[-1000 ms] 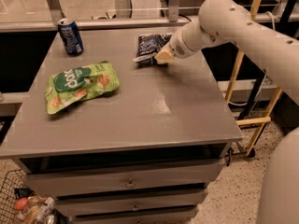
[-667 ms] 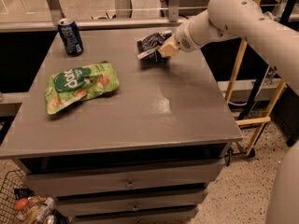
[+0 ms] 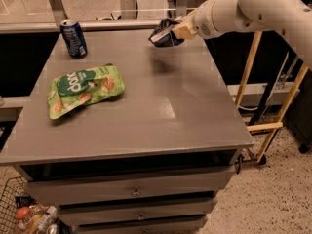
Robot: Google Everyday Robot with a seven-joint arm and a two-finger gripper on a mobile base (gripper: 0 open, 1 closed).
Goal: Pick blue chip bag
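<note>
The tan fingers [image 3: 183, 30] are clenching one end of the blue chip bag [image 3: 162, 36], so the gripper [image 3: 175, 31] is grasping the bag and nothing else. The bag is hanging from that grip over the far right part of the table [image 3: 161, 121], near its back edge. It is dark and crumpled, with its free end drooping toward the left. It appears to be clear of the tabletop, and a soft dark shadow [image 3: 161, 64] is lying on the grey surface just below it.

Behind the gripper, the white wrist and arm [image 3: 243, 6] are reaching in from the upper right, crossing above the table's right rear corner.

Well apart from the gripper, a light-green snack bag [image 3: 85, 87] is lying flat on the left half of the table. A blue soda can [image 3: 74, 38] is standing upright near the far left corner, beyond the green bag and not touching it.

Below the tabletop, the grey drawers [image 3: 131, 191] are sitting shut. At the lower left, on the floor beside the cabinet, a wire basket [image 3: 12, 199] is holding some packets — too small to name. On the right, a pale wooden frame [image 3: 253, 57] is leaning beside the table, on the speckled floor [image 3: 273, 194].
</note>
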